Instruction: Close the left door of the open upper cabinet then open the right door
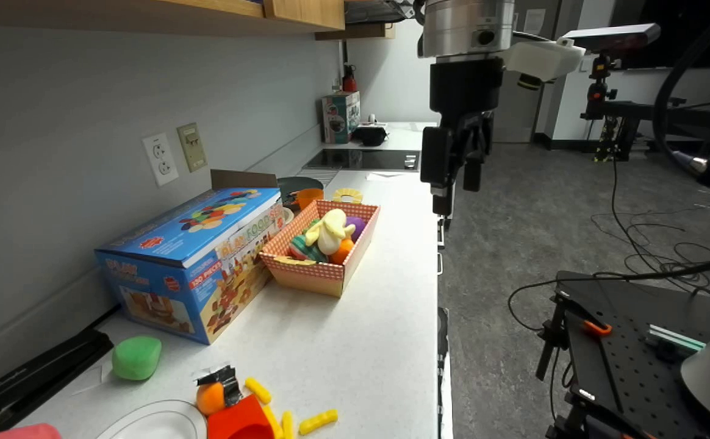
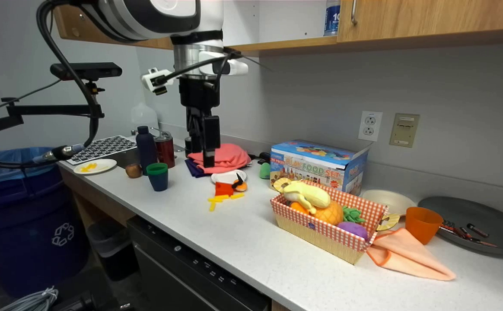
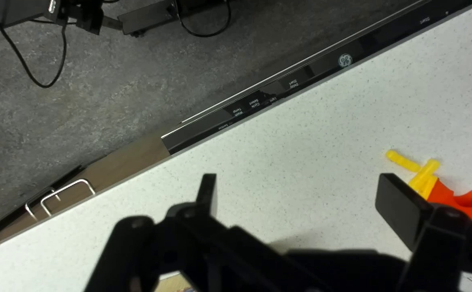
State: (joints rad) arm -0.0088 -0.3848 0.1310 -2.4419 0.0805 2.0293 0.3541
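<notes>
Gripper (image 3: pixel 299 198): hanging spread, empty; best nudging left door (image 2: pixel 75 23), ten o'clock in an exterior view, closed from outside.

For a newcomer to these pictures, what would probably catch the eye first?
The open black gripper probably comes first, pointing down near the front edge of the white countertop. Next come the red-checked basket of toy food on that countertop and the blue box beside it, nearer the wall.

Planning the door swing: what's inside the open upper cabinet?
The upper cabinet holds a blue-labelled container, partly visible beside the closed right door. That door hides its side; the arm covers part of the left; the top is cropped.
</notes>
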